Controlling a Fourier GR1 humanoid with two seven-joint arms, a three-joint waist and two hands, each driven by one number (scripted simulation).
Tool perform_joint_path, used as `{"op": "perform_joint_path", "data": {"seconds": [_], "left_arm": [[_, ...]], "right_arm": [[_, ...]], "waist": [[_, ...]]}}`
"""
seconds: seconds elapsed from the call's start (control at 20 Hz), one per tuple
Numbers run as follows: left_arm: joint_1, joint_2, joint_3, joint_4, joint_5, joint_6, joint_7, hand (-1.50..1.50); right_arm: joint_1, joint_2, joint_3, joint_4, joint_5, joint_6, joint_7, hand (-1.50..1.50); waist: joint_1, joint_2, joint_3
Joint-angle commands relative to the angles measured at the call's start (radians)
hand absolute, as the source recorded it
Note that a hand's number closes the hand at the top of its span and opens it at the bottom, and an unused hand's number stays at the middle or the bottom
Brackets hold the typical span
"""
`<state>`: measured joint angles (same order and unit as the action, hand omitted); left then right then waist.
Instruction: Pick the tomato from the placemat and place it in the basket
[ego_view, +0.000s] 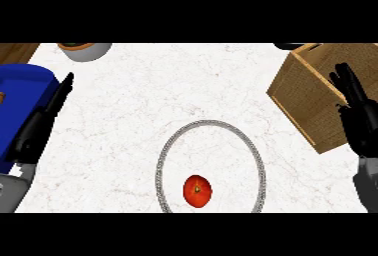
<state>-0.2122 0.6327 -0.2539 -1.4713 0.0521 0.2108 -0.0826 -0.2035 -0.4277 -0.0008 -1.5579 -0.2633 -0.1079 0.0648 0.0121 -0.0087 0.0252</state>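
Note:
A red tomato (197, 190) lies on a round white placemat with a grey rim (210, 122), near the mat's middle. A wicker basket (314, 97) stands at the right, tilted in the view. My right hand (359, 120) is open with straight fingers, raised in front of the basket's right part, well to the right of the tomato. My left hand (40, 125) is open at the left edge, fingers pointing up, far from the tomato. Neither hand touches the tomato.
A blue container (22, 95) stands at the far left, behind my left hand. A grey bowl or cup (85, 50) sits at the back left. A wooden surface shows at the top left corner (15, 50). The counter is white marble.

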Motion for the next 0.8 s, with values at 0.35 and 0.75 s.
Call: {"op": "perform_joint_path", "data": {"seconds": [0.35,0.75], "left_arm": [[0.204,-0.228,-0.032,0.171,0.224,-0.026,0.256,0.00],[0.239,-0.252,-0.024,0.175,0.239,-0.014,0.263,0.00]], "right_arm": [[-0.140,0.283,0.346,-0.160,0.218,-0.166,-0.050,1.50],[-0.215,0.425,0.619,0.073,0.632,-0.524,0.221,-1.50]], "waist": [[0.073,0.020,-0.033],[0.031,0.000,-0.036]]}}
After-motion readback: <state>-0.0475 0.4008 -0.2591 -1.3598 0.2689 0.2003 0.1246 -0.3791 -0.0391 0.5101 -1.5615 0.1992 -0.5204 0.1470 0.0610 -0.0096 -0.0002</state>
